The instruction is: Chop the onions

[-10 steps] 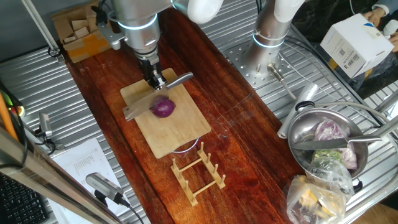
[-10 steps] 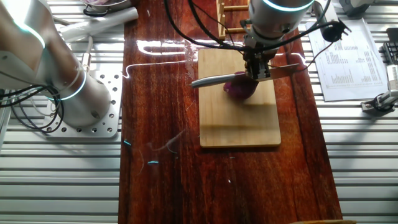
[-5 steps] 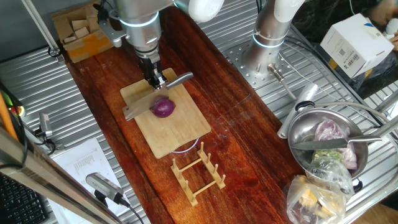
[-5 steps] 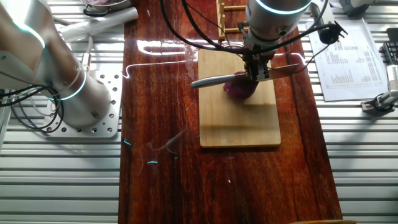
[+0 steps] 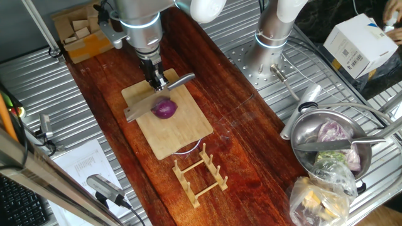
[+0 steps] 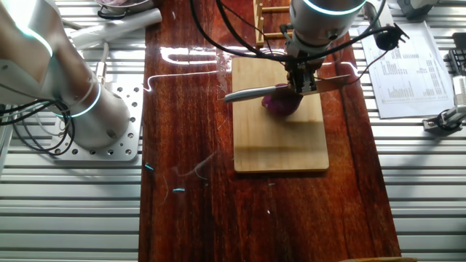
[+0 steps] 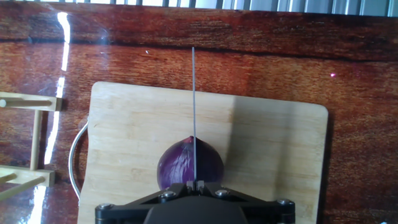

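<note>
Gripping a steel-bladed knife [image 5: 160, 96], the tool [image 6: 303, 86] rests the edge on the small round red onion [image 7: 189, 164] (uncut, apparently) atop the bamboo board [image 7: 273, 155]; chopping remains.

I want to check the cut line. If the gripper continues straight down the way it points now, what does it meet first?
The knife held by the gripper would meet the red onion first, near its middle, then the bamboo board. Whether the blade already touches is unclear.

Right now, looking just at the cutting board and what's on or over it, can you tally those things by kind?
Bamboo board: 1
Red onion: 1
Knife: 1
Total: 3
</note>
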Tool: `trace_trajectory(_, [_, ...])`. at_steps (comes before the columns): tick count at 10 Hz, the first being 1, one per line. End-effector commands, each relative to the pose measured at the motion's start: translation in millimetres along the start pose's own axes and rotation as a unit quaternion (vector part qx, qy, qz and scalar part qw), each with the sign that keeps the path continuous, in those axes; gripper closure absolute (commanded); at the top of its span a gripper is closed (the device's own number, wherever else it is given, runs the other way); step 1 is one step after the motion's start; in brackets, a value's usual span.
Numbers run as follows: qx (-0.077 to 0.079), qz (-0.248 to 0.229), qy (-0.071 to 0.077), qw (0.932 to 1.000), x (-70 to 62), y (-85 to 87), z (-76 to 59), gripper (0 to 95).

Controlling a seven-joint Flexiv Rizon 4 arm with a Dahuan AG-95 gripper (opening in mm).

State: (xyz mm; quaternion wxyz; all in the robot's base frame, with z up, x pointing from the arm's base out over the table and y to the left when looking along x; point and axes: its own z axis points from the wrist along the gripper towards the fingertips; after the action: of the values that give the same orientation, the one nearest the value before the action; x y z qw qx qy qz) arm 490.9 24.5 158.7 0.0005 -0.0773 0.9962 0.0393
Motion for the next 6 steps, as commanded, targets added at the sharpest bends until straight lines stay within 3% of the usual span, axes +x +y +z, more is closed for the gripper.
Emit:
trace_trajectory(1, [-0.002, 0.001, 0.004, 1.0000, 2.0, 0.3, 16.5, 95.0])
trace_trajectory(6, [-0.007, -0.002, 0.007, 0.9999, 6.7, -0.3, -0.5, 95.0])
